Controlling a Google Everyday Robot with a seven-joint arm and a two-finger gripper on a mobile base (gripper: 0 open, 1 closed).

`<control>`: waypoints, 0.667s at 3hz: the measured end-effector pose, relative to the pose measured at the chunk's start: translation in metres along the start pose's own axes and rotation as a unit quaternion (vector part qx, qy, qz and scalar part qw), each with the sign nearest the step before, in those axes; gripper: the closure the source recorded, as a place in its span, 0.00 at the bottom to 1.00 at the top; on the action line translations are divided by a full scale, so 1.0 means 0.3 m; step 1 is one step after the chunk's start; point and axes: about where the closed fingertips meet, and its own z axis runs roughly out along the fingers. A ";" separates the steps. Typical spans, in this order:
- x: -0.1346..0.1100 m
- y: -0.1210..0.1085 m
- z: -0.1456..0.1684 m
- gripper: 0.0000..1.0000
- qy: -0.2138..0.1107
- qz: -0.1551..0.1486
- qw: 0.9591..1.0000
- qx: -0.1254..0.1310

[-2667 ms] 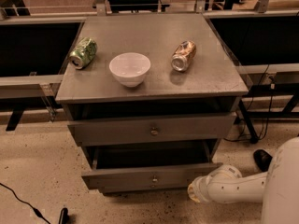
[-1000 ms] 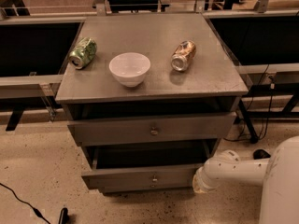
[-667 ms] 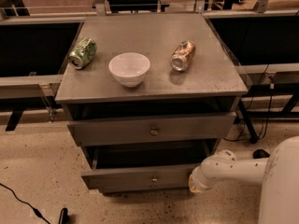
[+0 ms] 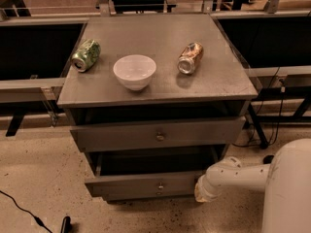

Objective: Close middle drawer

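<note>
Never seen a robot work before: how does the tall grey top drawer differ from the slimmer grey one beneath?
The tall grey top drawer has a higher, wider front than the slim grey middle drawer. The robot's white pincer is beside the middle drawer's right end, well below the top drawer. Both stand open, each with a small round centre knob.

Dim, warm light falls from above onto the cabinet top (image 4: 165, 84), which carries a dull sheen. The white bowl (image 4: 134, 71) and the cans (image 4: 189, 58) cast short, soft shadows. The drawer cavities are nearly black. The gripper (image 4: 200, 192), at the right end of the middle drawer (image 4: 131, 185), catches pale light.
</note>
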 end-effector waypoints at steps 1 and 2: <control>-0.002 0.029 0.010 1.00 0.009 0.005 1.000 -0.006; -0.014 0.061 0.019 1.00 0.005 0.013 1.000 -0.008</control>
